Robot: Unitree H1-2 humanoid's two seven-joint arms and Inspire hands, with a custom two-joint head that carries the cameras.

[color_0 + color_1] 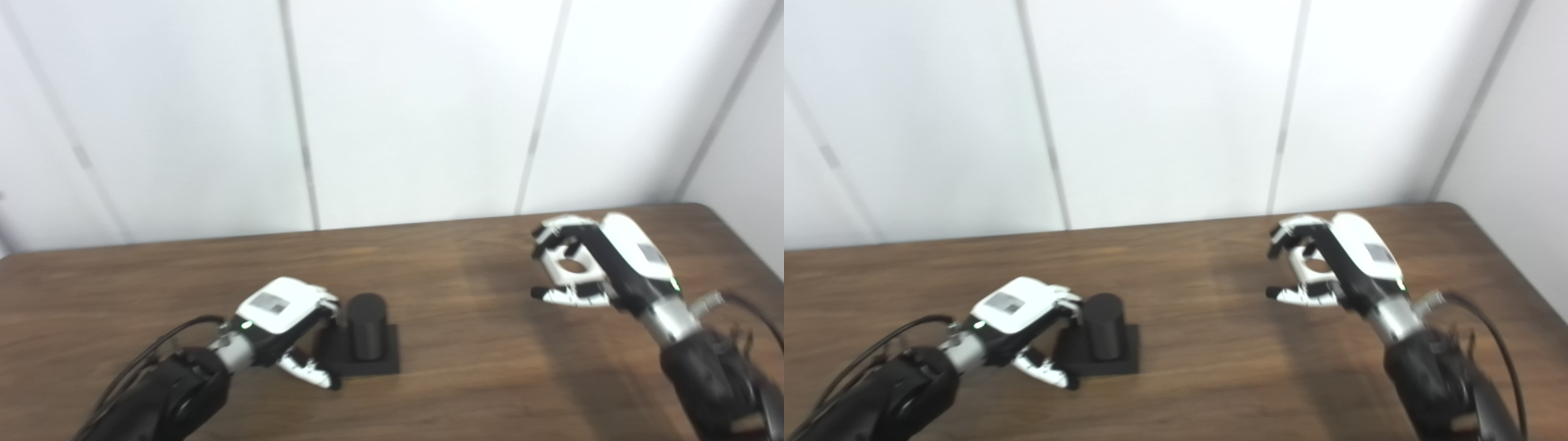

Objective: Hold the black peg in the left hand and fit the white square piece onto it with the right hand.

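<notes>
The black peg (365,326) is a short upright cylinder on a square black base (387,361), standing on the brown table (465,343). My left hand (285,312) is at its left side. The fingers rest against the peg's upper left and the thumb (312,372) reaches the base's front left corner, so the hand closes around that side. My right hand (588,263) is raised above the table at the right and is open above the white square piece (560,269), which has a round hole in its middle. The piece also shows in the right eye view (1304,269).
White wall panels (416,110) stand behind the table's far edge. The table's right edge (744,245) runs close to my right arm. Black cables trail from both forearms.
</notes>
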